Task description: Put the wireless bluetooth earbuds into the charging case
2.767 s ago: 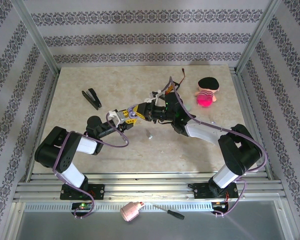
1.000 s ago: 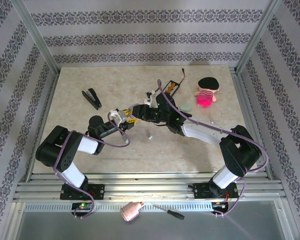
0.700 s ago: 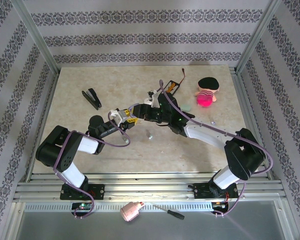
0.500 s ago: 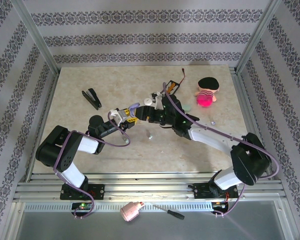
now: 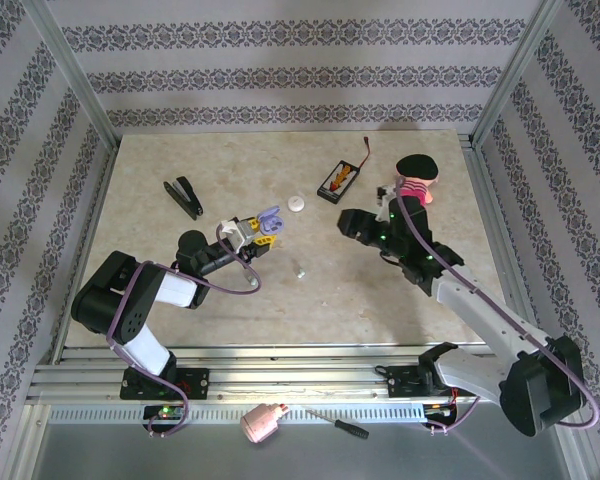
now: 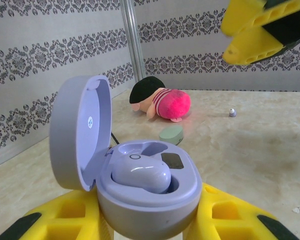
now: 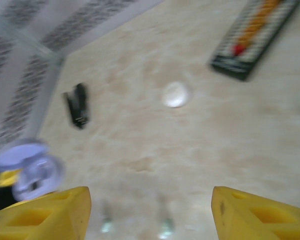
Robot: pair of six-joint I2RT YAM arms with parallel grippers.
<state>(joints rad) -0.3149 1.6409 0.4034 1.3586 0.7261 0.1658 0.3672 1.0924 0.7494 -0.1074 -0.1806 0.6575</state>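
Holding charging case (image 6: 150, 200): left fingers (image 6: 235, 220) clenched on its base, lid open, one earbud (image 6: 140, 175) seated inside. Right fingers (image 7: 45, 215) released, empty, well right of case. Case likely light, slick plastic; grip base sides, never lid.

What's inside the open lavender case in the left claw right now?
One lavender earbud sits in the near socket of the charging case. The far socket looks empty, with a dark patch beside it. The earbud covers its own socket floor.
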